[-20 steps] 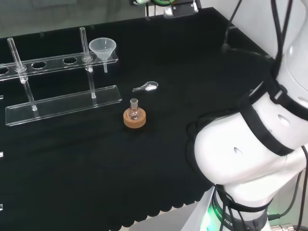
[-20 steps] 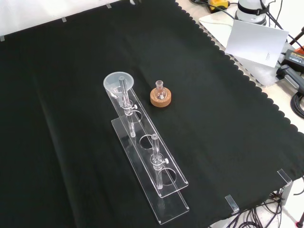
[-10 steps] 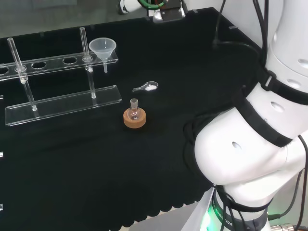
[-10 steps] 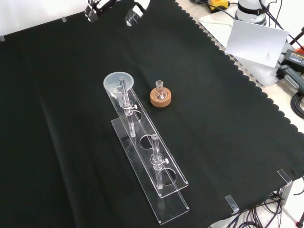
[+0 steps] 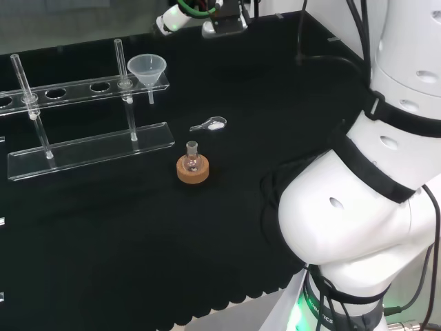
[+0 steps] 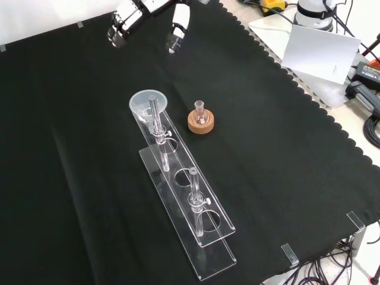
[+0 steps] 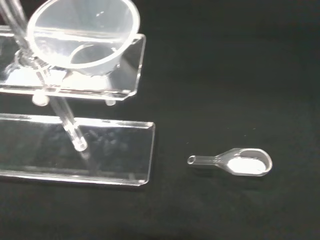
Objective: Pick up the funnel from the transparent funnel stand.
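A clear funnel [image 5: 147, 69] sits in the end hole of the transparent funnel stand [image 5: 89, 146], at the stand's right end in the head view. The front view has the funnel [image 6: 148, 102] at the far end of the stand [image 6: 205, 243]. My hand [image 6: 178, 24] hangs above the cloth beyond the funnel, fingers spread and straight, holding nothing. In the head view the hand [image 5: 172, 17] is at the top edge, behind the funnel. From the wrist view the funnel [image 7: 82, 35] and the stand [image 7: 75, 150] are close below.
A small flask on a cork ring [image 5: 192, 167] stands near the stand's end, also in the front view [image 6: 200, 120]. A clear scoop with white powder [image 5: 209, 125] lies beside it, [image 7: 235, 162] in the wrist view. The arm's white links [image 5: 365, 207] stand at the right.
The hand has come into the front view from the top and moved down toward the funnel. The arm's links have shifted in the head view. The ware has not moved.
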Robot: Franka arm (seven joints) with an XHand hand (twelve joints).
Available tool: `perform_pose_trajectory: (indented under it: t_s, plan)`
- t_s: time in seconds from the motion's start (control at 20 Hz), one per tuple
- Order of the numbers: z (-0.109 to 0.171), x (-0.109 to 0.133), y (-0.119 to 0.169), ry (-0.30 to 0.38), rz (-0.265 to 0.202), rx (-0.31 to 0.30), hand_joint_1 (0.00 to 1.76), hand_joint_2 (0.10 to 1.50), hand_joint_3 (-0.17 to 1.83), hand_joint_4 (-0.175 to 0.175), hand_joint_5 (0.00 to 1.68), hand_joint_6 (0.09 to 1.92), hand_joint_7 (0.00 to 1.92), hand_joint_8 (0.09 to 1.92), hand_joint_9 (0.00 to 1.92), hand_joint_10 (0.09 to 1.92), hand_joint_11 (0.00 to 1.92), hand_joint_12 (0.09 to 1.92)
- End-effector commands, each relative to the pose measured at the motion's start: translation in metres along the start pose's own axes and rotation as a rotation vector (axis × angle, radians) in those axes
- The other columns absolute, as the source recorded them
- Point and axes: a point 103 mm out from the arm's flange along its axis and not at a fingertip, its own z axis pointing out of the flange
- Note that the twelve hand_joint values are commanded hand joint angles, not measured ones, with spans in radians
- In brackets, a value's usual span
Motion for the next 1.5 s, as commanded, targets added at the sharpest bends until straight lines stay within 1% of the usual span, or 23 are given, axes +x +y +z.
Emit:
perform_pose_trajectory:
  t_s: [0.05,0.35,0.45,0.6,0.75,0.95,1.05,1.35,1.5]
  plan:
    - [0.012,0.020,0.018,0.005,-0.009,0.065,0.40,0.85,0.18,-0.042,0.11,0.09,0.00,0.31,0.09,0.79,0.16,1.46]
    - [0.022,0.035,0.027,-0.024,-0.002,0.118,0.44,0.81,0.15,-0.067,0.08,0.09,0.00,0.28,0.05,0.84,0.17,1.48]
    - [0.025,0.038,0.030,-0.036,0.003,0.140,0.46,0.80,0.14,-0.074,0.05,0.09,0.00,0.24,0.02,0.86,0.18,1.49]
    - [0.029,0.040,0.034,-0.056,0.010,0.158,0.51,0.78,0.12,-0.080,0.03,0.09,0.00,0.15,0.00,0.83,0.21,1.50]
    - [0.034,0.044,0.036,-0.085,0.009,0.164,0.54,0.76,0.11,-0.082,0.02,0.09,0.00,0.10,0.00,0.82,0.22,1.51]
    - [0.040,0.052,0.040,-0.097,0.011,0.179,0.59,0.75,0.10,-0.084,0.02,0.09,0.00,0.09,0.00,0.74,0.22,1.50]
    - [0.042,0.055,0.041,-0.100,0.003,0.178,0.61,0.75,0.10,-0.085,0.01,0.09,0.00,0.09,0.00,0.73,0.23,1.50]
    - [0.049,0.054,0.045,-0.090,-0.007,0.173,0.61,0.75,0.10,-0.089,0.02,0.09,0.00,0.09,0.00,0.76,0.23,1.50]
    - [0.054,0.054,0.047,-0.085,-0.012,0.175,0.62,0.75,0.10,-0.093,0.04,0.09,0.01,0.09,0.00,0.81,0.24,1.50]
